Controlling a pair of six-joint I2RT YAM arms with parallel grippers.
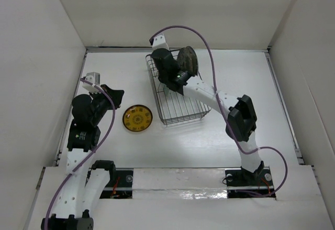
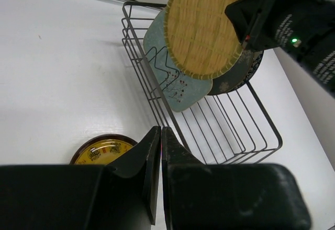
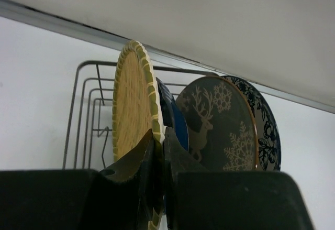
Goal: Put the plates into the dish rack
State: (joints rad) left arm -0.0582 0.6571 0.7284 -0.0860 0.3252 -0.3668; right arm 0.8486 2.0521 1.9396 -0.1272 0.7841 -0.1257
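Note:
The dish rack stands mid-table. My right gripper is shut on the rim of the yellow-tan round plate and holds it upright at the rack's far end. Behind it stand the navy plate, the grey plate with white motifs and the white-blue floral plate. In the left wrist view the yellow-tan plate overlaps the pale mint plate leaning in the rack. The small dark-rimmed yellow mandala plate lies flat left of the rack. My left gripper is shut and empty, left of that plate.
White walls enclose the table on the left, back and right. The rack's near half holds no plates. The right arm reaches over the rack's right side. The mandala plate also shows in the left wrist view.

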